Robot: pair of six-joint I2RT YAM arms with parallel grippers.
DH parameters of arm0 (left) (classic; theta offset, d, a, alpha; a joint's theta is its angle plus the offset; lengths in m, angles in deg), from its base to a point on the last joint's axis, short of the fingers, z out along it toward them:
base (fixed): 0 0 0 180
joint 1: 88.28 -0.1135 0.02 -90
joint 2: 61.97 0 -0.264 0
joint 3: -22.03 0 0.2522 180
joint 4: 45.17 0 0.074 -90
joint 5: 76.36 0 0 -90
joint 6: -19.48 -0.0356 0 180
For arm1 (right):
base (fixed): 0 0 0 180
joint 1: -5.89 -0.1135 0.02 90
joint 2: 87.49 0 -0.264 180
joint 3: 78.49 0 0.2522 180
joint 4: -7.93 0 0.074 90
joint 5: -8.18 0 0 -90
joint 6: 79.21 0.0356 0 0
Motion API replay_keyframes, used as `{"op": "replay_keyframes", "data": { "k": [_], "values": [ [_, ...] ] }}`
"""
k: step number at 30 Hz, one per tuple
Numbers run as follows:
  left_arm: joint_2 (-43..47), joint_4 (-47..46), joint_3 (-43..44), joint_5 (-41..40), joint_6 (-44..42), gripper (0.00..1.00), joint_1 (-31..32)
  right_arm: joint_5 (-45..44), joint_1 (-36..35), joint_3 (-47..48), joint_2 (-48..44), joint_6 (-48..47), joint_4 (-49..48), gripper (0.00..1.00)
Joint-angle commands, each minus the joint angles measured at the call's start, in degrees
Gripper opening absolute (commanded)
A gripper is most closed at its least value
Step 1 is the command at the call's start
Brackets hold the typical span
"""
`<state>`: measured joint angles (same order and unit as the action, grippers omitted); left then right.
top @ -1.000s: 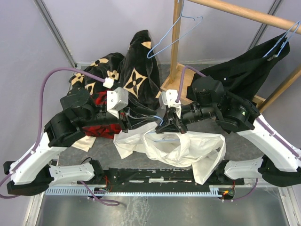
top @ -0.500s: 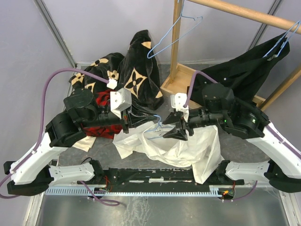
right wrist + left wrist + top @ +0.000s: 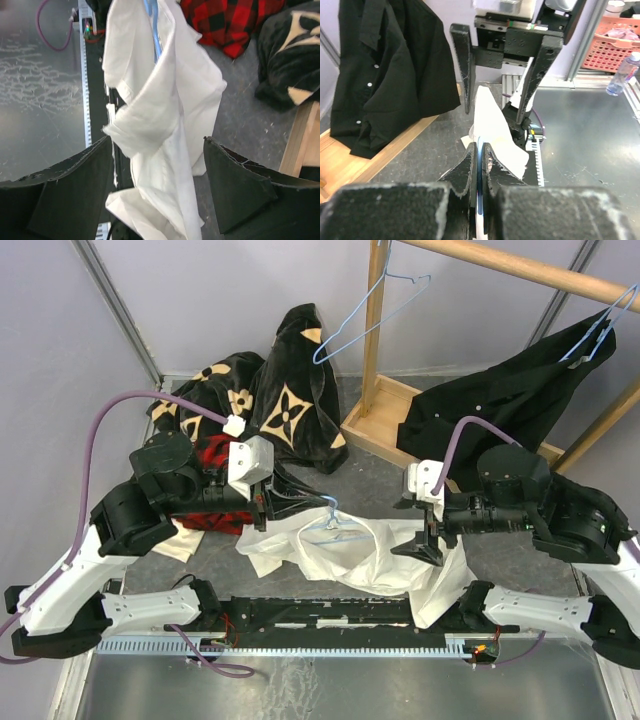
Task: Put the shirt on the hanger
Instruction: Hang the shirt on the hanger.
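Observation:
The white shirt (image 3: 365,558) hangs in a crumpled bunch above the near table edge, with the light-blue hanger (image 3: 338,532) showing at its collar. My left gripper (image 3: 266,504) is shut on the hanger's wire (image 3: 479,167), and the shirt (image 3: 492,117) dangles just past its tips. My right gripper (image 3: 424,531) stands open at the shirt's right side. In the right wrist view the shirt (image 3: 167,105) droops between the spread fingers (image 3: 75,187) without being pinched, and the hanger (image 3: 154,27) shows at its top.
A red-and-black plaid shirt (image 3: 212,452) and a black garment with tan flowers (image 3: 290,390) lie at the back left. A wooden rack (image 3: 375,335) at the back right carries a spare blue hanger (image 3: 360,315) and a black shirt (image 3: 500,400).
My right gripper opened, let go of the shirt and drew back to the right. My left gripper shut on the hanger. The shirt now sags lower.

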<state>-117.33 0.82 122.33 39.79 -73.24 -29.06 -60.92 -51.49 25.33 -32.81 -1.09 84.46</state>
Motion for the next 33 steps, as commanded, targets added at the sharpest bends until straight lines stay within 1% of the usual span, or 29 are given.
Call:
{"op": "replay_keyframes", "data": {
  "k": [1,9,11,14,16,20,21,24,26,30,32,33],
  "values": [
    [0.4,0.0,1.1,4.9,1.3,0.03,-0.2,-1.7,-0.3,-1.0,0.6,-0.4,5.5,0.81],
    [0.3,0.3,1.9,6.8,1.4,0.03,-0.1,-1.8,-0.3,-4.3,0.8,0.2,7.6,0.8],
    [0.2,0.1,1.9,7.3,1.6,0.03,-0.1,-2.0,-0.3,-5.0,1.4,0.3,7.8,0.77],
    [0.2,-0.4,1.8,7.8,1.8,0.03,-0.1,-2.7,-0.4,-5.6,2.4,0.7,7.9,0.7],
    [0.0,-0.5,1.7,7.6,1.8,0.03,-0.2,-2.5,-0.3,-5.8,2.8,0.7,8.0,0.54],
    [-0.1,-0.5,1.7,7.2,1.8,0.03,-0.2,-0.7,-0.3,-6.2,3.4,0.9,7.8,0.06],
    [0.0,-0.7,1.6,6.7,1.9,0.03,-0.2,-0.5,-0.3,-6.3,3.4,1.2,7.7,0.0],
    [0.8,-1.6,0.6,3.8,2.5,0.03,-0.1,-0.4,-0.3,-7.1,2.7,2.7,6.6,0.0],
    [1.4,-2.2,-0.1,1.3,3.1,0.12,-0.1,-1.2,-0.4,-7.8,1.8,4.3,5.0,0.0],
    [2.9,-3.0,-1.6,-4.4,4.7,0.44,-0.2,-4.3,-0.3,-10.5,-2.2,7.8,1.3,0.0],
    [3.8,-3.2,-2.8,-6.8,5.5,0.58,-0.1,-8.9,-0.3,-12.1,-4.6,10.8,-1.4,0.0],
    [4.4,-3.4,-3.6,-8.3,6.0,0.62,-0.1,-10.8,-0.3,-12.8,-5.8,11.8,-2.4,0.0]
  ]
}}
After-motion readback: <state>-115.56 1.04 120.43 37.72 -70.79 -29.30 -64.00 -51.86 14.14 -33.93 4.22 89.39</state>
